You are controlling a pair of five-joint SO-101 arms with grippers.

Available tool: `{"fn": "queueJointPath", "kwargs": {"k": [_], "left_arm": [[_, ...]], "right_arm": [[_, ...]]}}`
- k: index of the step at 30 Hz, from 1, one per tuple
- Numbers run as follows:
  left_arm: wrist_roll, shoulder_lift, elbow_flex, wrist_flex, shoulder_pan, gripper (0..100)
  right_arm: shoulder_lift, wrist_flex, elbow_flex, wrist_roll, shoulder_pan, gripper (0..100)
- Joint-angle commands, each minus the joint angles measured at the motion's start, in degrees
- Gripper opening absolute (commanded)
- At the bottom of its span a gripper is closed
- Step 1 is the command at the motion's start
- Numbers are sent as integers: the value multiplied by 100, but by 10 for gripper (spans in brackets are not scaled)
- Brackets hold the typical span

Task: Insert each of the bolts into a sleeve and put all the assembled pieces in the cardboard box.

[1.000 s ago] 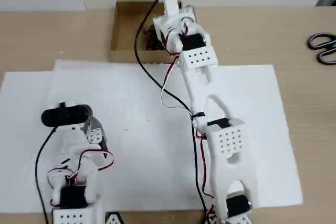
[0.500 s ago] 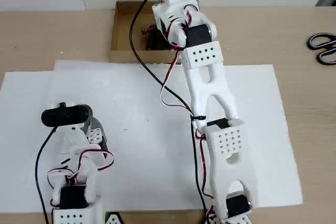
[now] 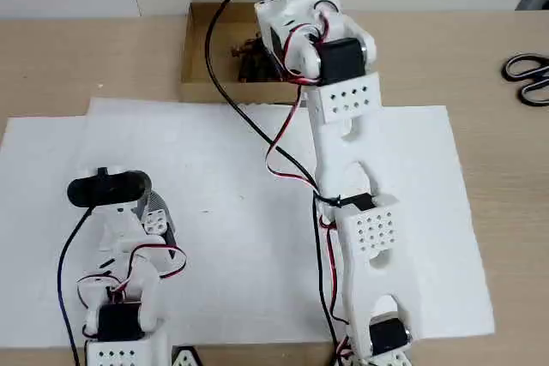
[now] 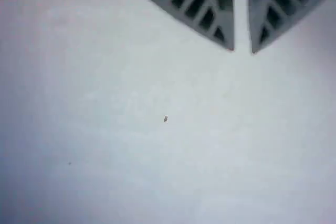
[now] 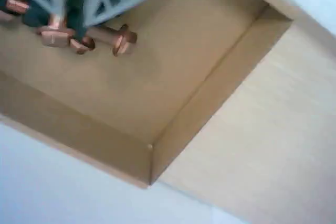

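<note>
Pale wooden tabletop carries a white paper sheet and, at its far edge, the shallow brown cardboard box. From above, you have swung the white right arm to the right in the last second, uncovering the copper-coloured bolt-and-sleeve pieces lying inside. Left wrist: the left gripper hovers over paper, fingers pressed nearly together. Right wrist: the right gripper sits directly over the pieces; whether its fingers pinch one you cannot tell. Delivery looks done, or nearly.
</note>
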Motion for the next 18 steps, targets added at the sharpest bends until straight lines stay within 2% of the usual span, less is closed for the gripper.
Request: {"fn": "queueJointPath", "kwargs": {"k": [1,5,10,18], "left_arm": [[-9,-44,-31,18,0,6],[-9,-44,-31,18,0,6],[-18,-44,-31,18,0,6],[-18,-44,-31,18,0,6]], "right_arm": [[-171,708,-554,26,75,2],[-567,1323,-536,-53,189,2],[-1130,1780,-527,-492,286,2],[-1938,1903,-501,-712,593,2]]}}
